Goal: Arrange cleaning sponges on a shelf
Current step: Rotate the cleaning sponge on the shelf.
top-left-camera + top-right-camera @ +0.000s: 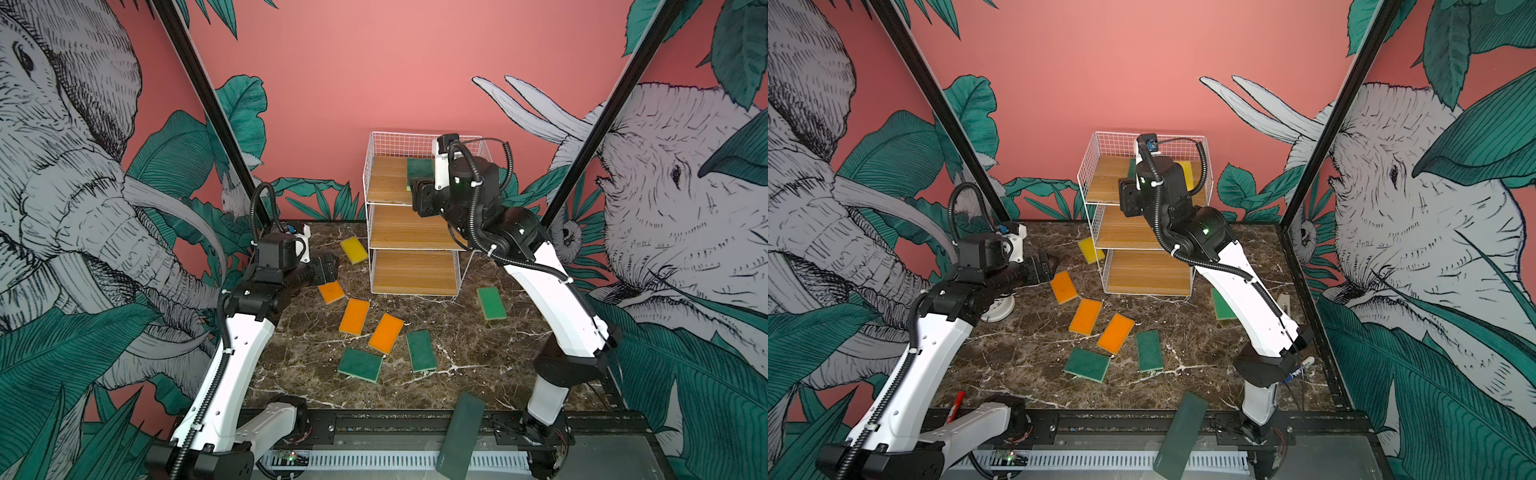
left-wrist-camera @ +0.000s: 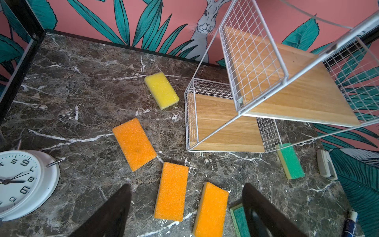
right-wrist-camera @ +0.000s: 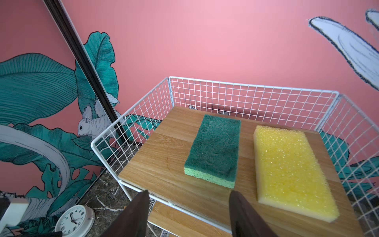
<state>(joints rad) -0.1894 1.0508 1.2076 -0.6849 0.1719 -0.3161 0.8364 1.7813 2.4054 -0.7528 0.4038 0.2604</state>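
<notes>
The shelf point(image 1: 386, 178) stands at the back of the marble table. On its top board point(image 3: 164, 160) lie a green sponge point(image 3: 215, 149) and a yellow sponge point(image 3: 287, 172), side by side and apart. My right gripper point(image 3: 188, 192) hangs open and empty at that board's front edge, just short of the green sponge. On the table lie a yellow sponge point(image 1: 354, 250), three orange sponges point(image 1: 331, 292) point(image 1: 354, 316) point(image 1: 385, 333) and three green ones point(image 1: 360, 365) point(image 1: 421, 351) point(image 1: 491, 303). My left gripper point(image 2: 186, 186) is open and empty above the orange sponges.
A white alarm clock point(image 2: 22, 182) sits on the table under my left arm. A long dark slab point(image 1: 459, 436) lies across the front rail. A red marker point(image 1: 955, 405) lies front left. A small white object point(image 2: 326, 166) rests near the right green sponge.
</notes>
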